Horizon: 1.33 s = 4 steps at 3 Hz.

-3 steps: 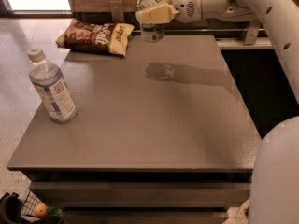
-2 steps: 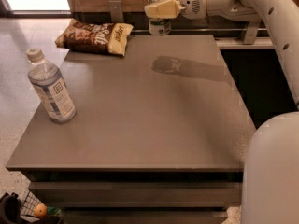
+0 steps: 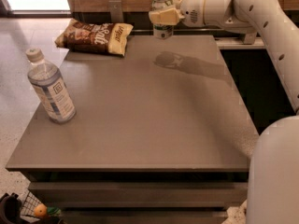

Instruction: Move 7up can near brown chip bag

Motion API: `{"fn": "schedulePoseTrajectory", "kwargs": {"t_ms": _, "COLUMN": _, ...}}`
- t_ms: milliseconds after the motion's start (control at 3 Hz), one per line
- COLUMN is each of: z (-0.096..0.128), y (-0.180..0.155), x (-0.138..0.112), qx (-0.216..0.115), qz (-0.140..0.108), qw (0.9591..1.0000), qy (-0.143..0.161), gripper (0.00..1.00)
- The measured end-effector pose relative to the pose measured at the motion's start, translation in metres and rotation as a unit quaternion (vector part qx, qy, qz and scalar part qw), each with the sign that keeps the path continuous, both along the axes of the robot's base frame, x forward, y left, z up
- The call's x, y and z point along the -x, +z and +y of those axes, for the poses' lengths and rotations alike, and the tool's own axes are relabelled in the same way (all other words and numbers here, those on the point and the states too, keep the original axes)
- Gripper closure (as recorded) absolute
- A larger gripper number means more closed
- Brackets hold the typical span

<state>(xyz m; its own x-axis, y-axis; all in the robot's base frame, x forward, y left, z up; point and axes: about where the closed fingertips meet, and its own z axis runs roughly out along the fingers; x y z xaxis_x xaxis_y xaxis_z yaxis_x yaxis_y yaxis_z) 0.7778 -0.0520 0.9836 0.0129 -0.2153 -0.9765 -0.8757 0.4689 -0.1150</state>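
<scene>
The 7up can [image 3: 162, 3], silver-white with a green band and pull-tab top, is held upright in the air above the table's far edge. My gripper [image 3: 164, 17] is shut on the can, its cream fingers wrapped around the can's middle. The brown chip bag [image 3: 95, 35] lies flat at the table's far left corner, dark brown with white lettering and a cream-yellow right end. The can is to the right of the bag, a short gap apart and above table height. The can's shadow [image 3: 167, 59] falls on the table below it.
A clear water bottle [image 3: 50, 88] with a white cap stands at the left edge of the grey table [image 3: 149, 125]. My white arm [image 3: 261, 13] reaches in from the right. A dark gap lies right of the table. A basket with an orange [image 3: 40, 211] sits at lower left.
My gripper has carried the can a little further from the camera and slightly lower. The can's shadow has shifted toward the table's far edge. Bag and bottle have not moved.
</scene>
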Motion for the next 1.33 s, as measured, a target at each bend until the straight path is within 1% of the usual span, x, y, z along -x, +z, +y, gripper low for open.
{"fn": "schedulePoseTrajectory", "kwargs": {"t_ms": 333, "z": 0.015, "y": -0.035, "x": 0.002, "qx": 0.001, "qz": -0.001, "qw": 1.0000, "qy": -0.005, "gripper": 1.00}}
{"fn": "schedulePoseTrajectory", "kwargs": {"t_ms": 667, "z": 0.047, "y": -0.092, "x": 0.014, "qx": -0.028, "qz": 0.000, "qw": 0.9995, "qy": 0.015, "gripper": 1.00}}
{"fn": "schedulePoseTrajectory", "kwargs": {"t_ms": 1000, "z": 0.052, "y": -0.092, "x": 0.015, "qx": -0.028, "qz": -0.004, "qw": 0.9994, "qy": 0.020, "gripper": 1.00}}
{"fn": "schedulePoseTrajectory", "kwargs": {"t_ms": 1333, "z": 0.051, "y": -0.089, "x": 0.011, "qx": -0.030, "qz": -0.005, "qw": 0.9995, "qy": 0.010, "gripper": 1.00}}
